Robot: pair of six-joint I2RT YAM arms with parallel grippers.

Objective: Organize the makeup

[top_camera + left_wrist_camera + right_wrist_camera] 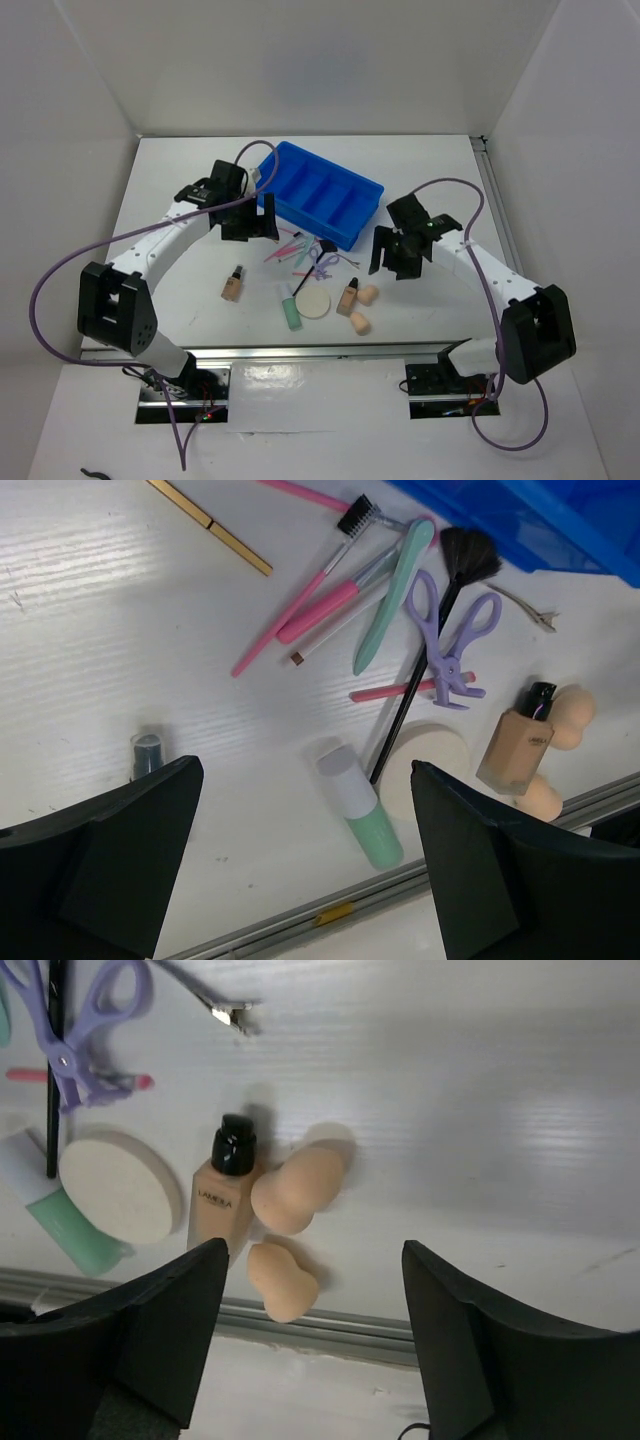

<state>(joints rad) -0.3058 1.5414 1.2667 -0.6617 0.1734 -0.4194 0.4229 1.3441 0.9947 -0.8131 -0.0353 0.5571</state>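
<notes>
Left jaws and right jaws both stand spread, holding nothing, flanking the blue tray [318, 222]. The makeup [315, 303] lies scattered on the desk [180, 290] just in front of the tray; one bottle [233, 285] sits apart toward the tray's left.

You have open desk [200, 300] around the lone left bottle [233, 284]. Mid-desk, sticks [318, 608], brush [468, 552] and eyelash curler overlap just before the tray [325, 195]. Tube [360, 815], puff [120, 1190], second bottle [222, 1205] and sponges [290, 1190] crowd the near edge.
</notes>
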